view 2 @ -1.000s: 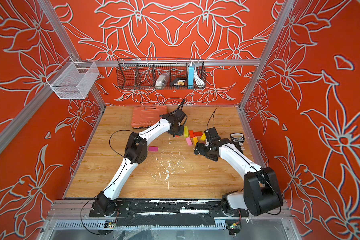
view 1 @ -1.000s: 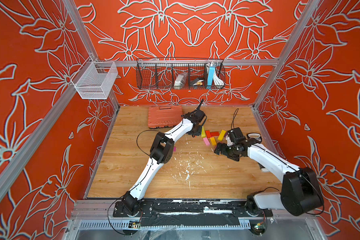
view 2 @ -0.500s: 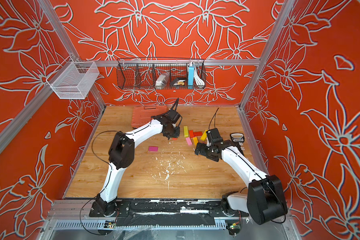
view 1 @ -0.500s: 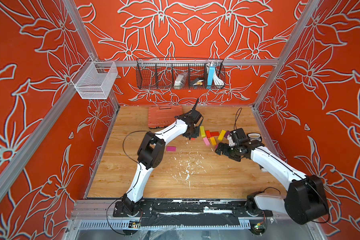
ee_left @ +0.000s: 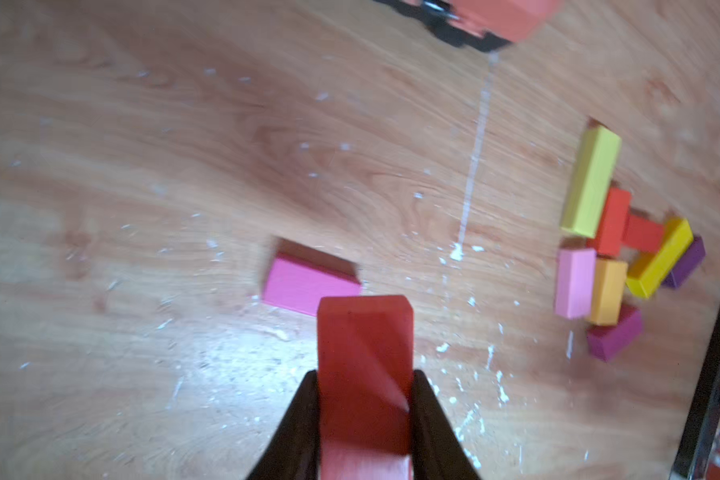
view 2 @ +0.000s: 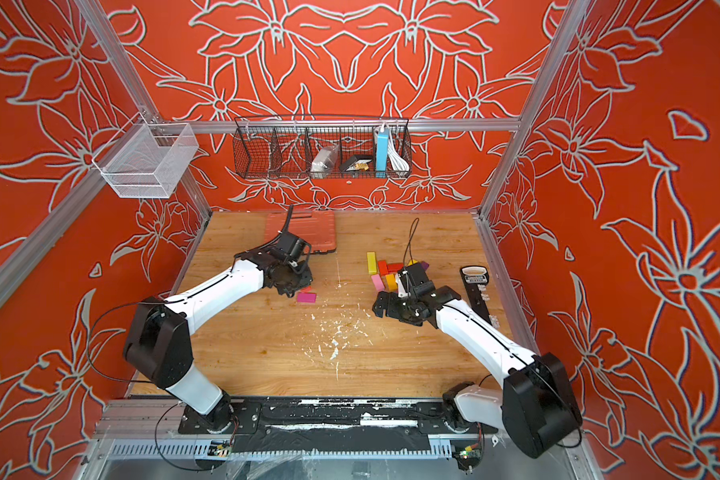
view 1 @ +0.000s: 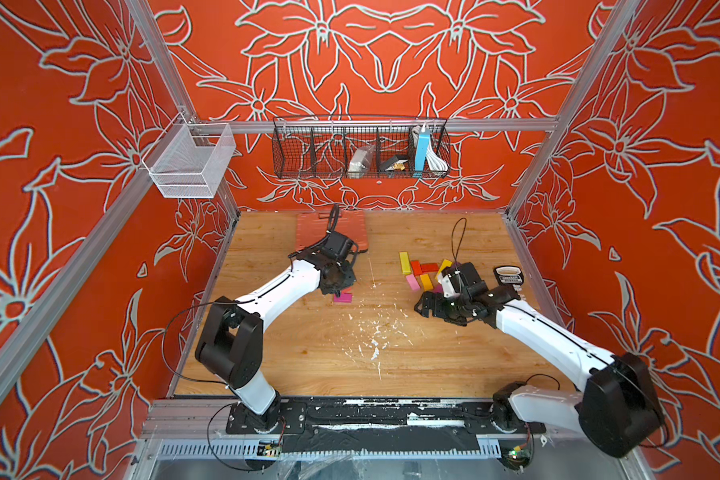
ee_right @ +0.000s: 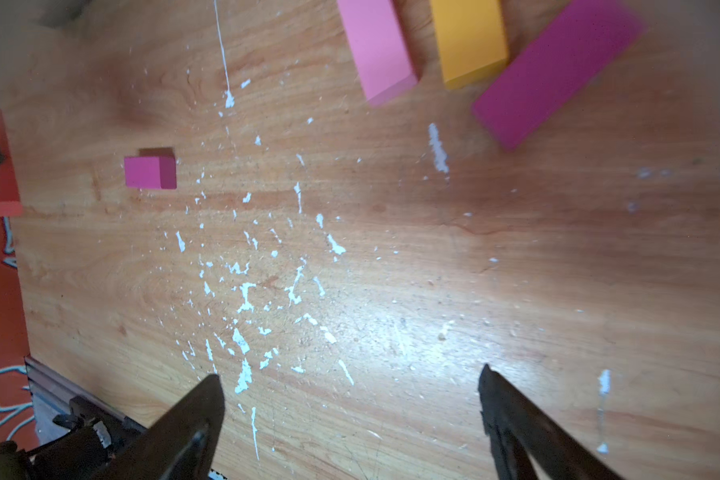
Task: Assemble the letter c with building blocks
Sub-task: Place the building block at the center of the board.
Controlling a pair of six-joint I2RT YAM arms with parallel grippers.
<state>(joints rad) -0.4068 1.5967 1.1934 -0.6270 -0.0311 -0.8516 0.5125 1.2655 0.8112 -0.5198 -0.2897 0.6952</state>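
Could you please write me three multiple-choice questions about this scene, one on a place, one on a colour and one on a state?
1. Where is the lone magenta block?
A. flat on the table near the left hand
B. on top of another block
C. lifted in the air

2. What colour is the block that the left hand holds?
A. yellow
B. purple
C. red

3. How is the right hand?
A. shut on a block
B. open and empty
C. shut on nothing

Answers: 1 A, both top views show it lying alone on the wood beside that hand; 2 C, the left wrist view shows the red block clamped in it; 3 B, the right wrist view shows its jaws wide apart with nothing between.
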